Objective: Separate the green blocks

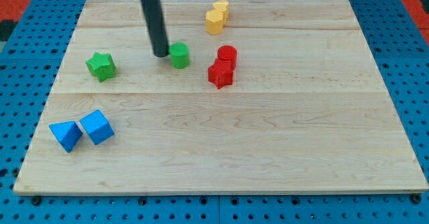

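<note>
A green star-shaped block (pixel 101 66) lies at the board's left. A green cylinder block (pixel 179 55) lies well to its right, near the board's upper middle. My tip (pixel 161 53) rests on the board touching the cylinder's left side, between the two green blocks. The rod rises from it toward the view's top.
Two red blocks (pixel 222 66) touch each other just right of the green cylinder. Two yellow blocks (pixel 216 17) sit near the top edge. Two blue blocks (pixel 82 131) lie at the lower left. The wooden board (pixel 268 137) lies on a blue pegboard.
</note>
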You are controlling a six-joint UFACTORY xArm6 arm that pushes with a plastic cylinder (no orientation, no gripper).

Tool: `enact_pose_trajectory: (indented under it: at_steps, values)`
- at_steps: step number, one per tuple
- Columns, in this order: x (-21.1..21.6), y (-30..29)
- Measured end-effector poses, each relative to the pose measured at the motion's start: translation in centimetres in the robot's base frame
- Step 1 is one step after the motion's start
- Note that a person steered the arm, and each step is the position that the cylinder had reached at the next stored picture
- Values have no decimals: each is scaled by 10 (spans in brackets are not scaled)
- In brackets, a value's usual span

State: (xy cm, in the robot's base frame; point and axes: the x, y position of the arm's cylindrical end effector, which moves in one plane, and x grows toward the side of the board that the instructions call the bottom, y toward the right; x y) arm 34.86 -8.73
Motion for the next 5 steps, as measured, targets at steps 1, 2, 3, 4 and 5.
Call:
enact_pose_trajectory:
  at_steps: [1,2,3,4,5]
  values:
    - [-4,-9]
    - [-2,37]
    - [0,28]
    - [-5,-45]
    - [-10,-106]
